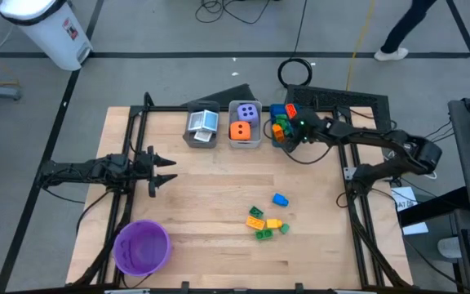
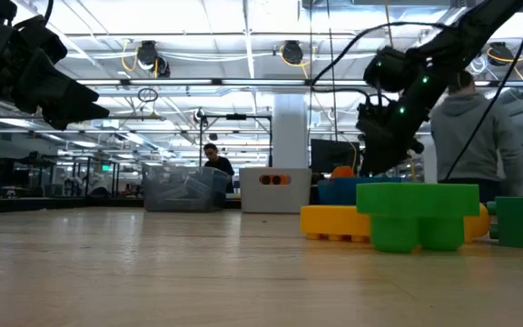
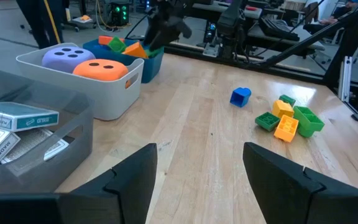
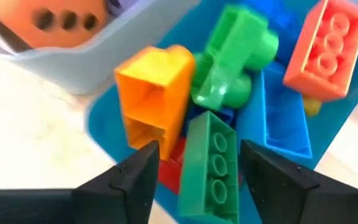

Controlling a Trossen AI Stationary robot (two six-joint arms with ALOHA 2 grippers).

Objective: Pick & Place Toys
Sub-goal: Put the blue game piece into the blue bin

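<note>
- At the table's (image 1: 219, 204) near edge, by the left corner, sits the round purple bowl (image 1: 141, 246), well apart from everything else.
- Toward the near right stretch of the table lies a loose cluster of bricks (image 1: 266, 223): green, yellow and orange pieces touching or just beside one another, with a lone blue brick (image 1: 280, 198) slightly farther in. In the low view a green brick (image 2: 417, 213) and a yellow one (image 2: 338, 221) fill the foreground and hide much of what stands behind them.
- Along the left edge, midway up, the left gripper (image 1: 168, 171) hovers above bare wood, its arm stretched level from the left side and pointing toward the table's middle; the fingers stand apart with nothing between them.
- At the far edge three bins stand in a row, touching or nearly so: the grey bin (image 1: 201, 126) holding the cards (image 3: 18, 117), the white bin (image 1: 245, 125) holding the purple die (image 1: 248, 112) and the orange die (image 1: 240, 130), and the blue bin (image 1: 281, 124) on the right, crowded with bricks.
- Over the blue bin the right gripper (image 4: 192, 163) tilts downward, its arm reaching in from the right edge with the elbow bent; the fingers are spread and clasp nothing, with an orange brick (image 4: 155, 93), green bricks (image 4: 208, 163) and a red-orange brick (image 4: 321, 49) lying in the bin just below them.
</note>
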